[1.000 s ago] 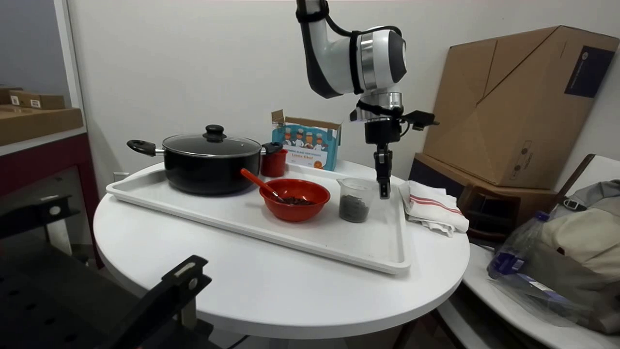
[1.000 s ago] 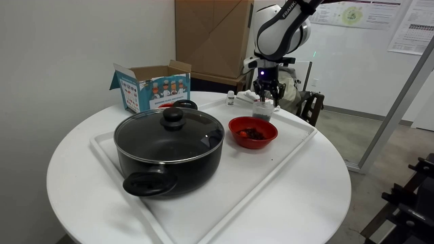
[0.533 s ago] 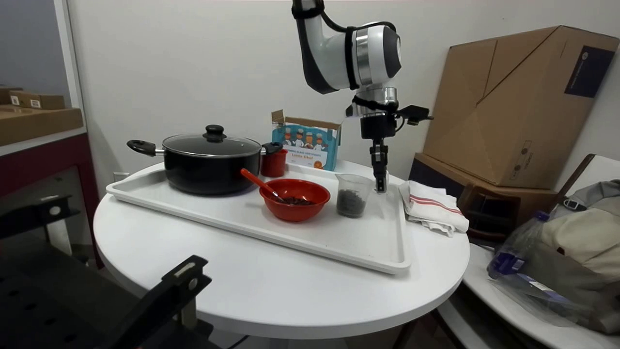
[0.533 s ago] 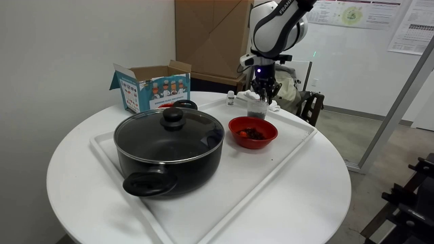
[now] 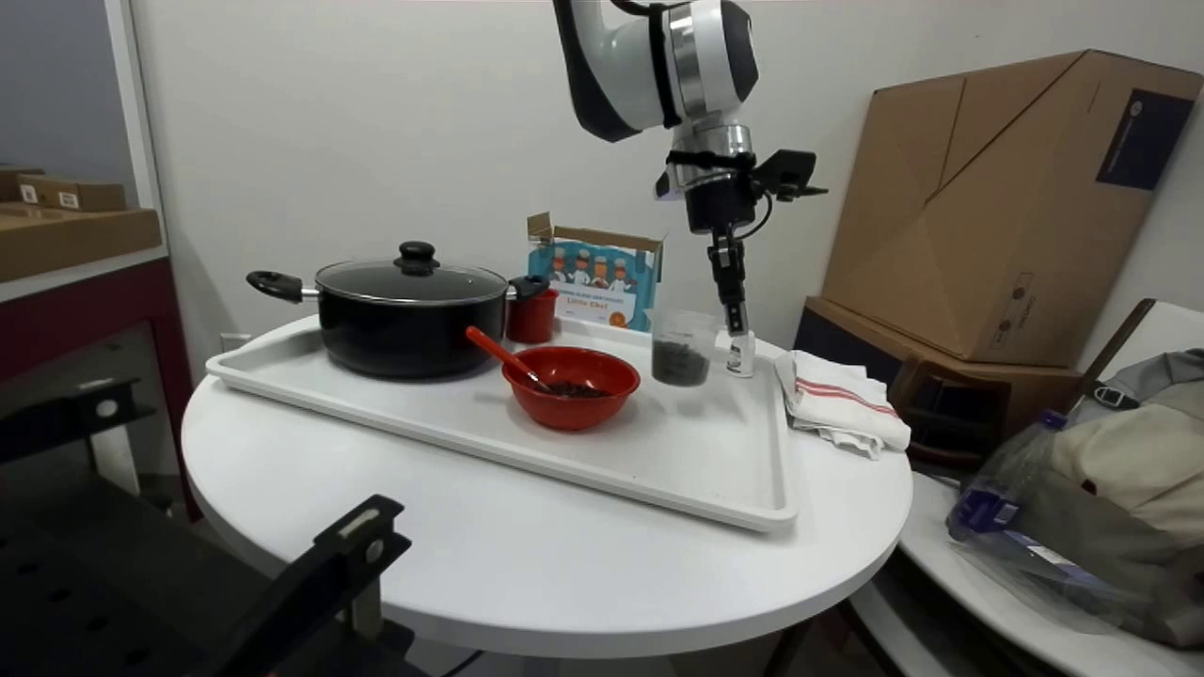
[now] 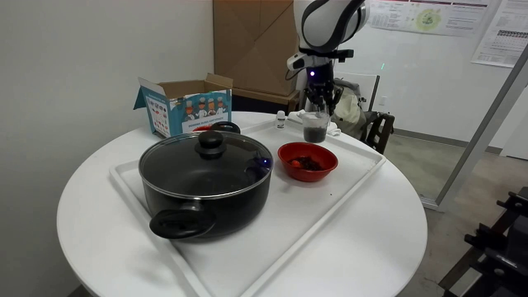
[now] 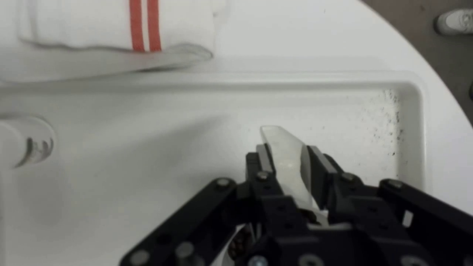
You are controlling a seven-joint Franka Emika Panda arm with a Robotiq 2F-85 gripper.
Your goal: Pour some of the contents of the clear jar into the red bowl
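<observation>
The clear jar is a see-through cup with a spout and dark grey contents. My gripper is shut on the jar's translucent handle, which shows between the fingers in the wrist view. The jar hangs nearly upright a little above the tray. It also shows in an exterior view behind the red bowl. The red bowl stands on the tray to the jar's left, apart from it, with dark bits and a red-handled spoon inside. The bowl also shows in an exterior view.
The white tray has a raised rim. A black lidded pot stands beyond the bowl, with a red cup and a teal box behind. A small white bottle stands near a folded towel.
The jar has risen off the tray with my gripper. Arm and jar have moved up and slightly left in an exterior view. The bowl and pot stay put.
</observation>
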